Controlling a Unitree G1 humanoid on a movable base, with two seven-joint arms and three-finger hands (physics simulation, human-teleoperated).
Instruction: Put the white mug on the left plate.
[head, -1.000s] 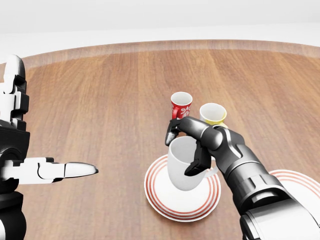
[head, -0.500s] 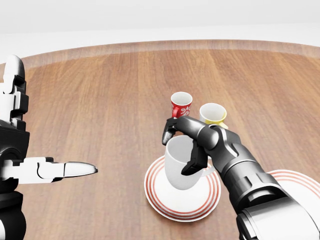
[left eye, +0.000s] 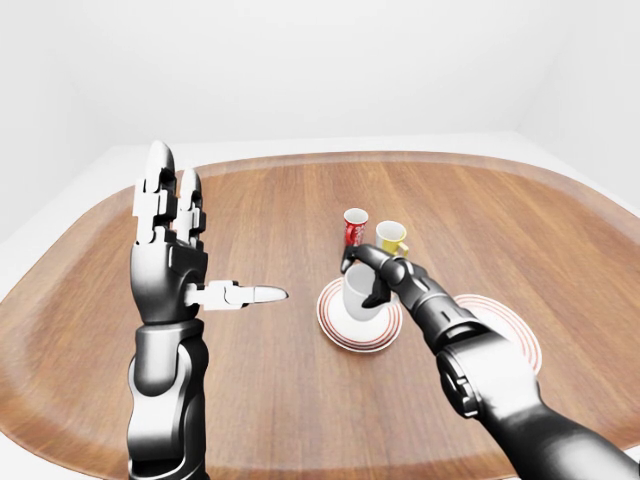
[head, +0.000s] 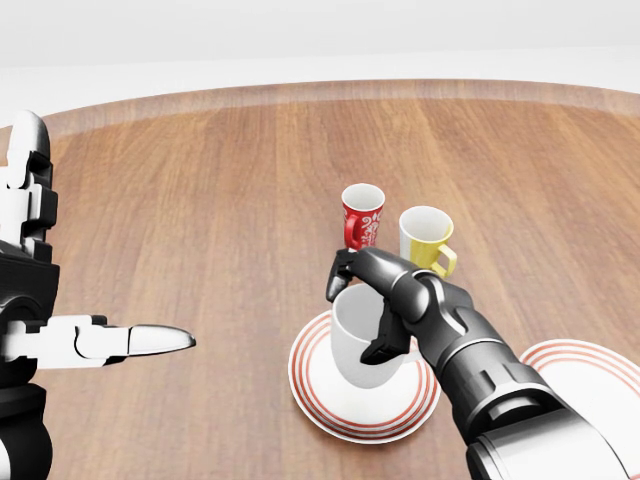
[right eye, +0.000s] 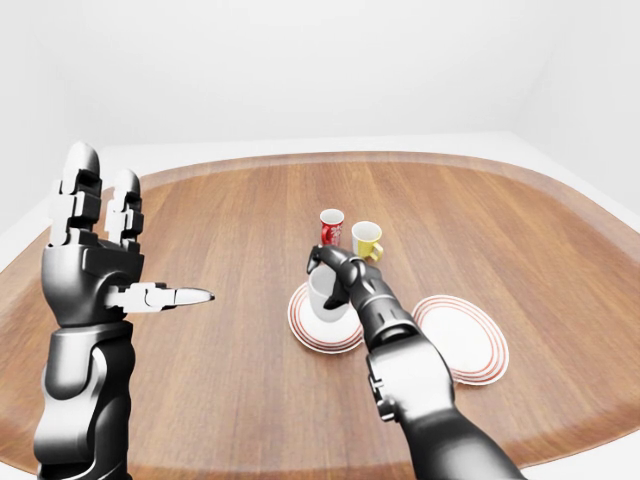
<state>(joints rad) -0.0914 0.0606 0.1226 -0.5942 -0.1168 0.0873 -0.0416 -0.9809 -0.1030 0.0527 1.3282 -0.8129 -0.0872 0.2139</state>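
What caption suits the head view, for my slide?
Right hand lowers the white mug onto the left plate.

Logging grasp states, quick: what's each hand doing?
Left hand: open, holding nothing.
Right hand: closed on the mug, over the left plate.

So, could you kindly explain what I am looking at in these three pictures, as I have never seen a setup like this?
These are simulator renders from cameras on a humanoid robot's head, looking out over its own arms: one head view and two eye views that show nearly the same scene. The right hand has its dark fingers closed round the white mug, holding it tilted over the left plate, a white plate with red rings. The left hand is raised and open, holding nothing. On the wooden table there is also a right plate, a red patterned cup and a yellow mug.
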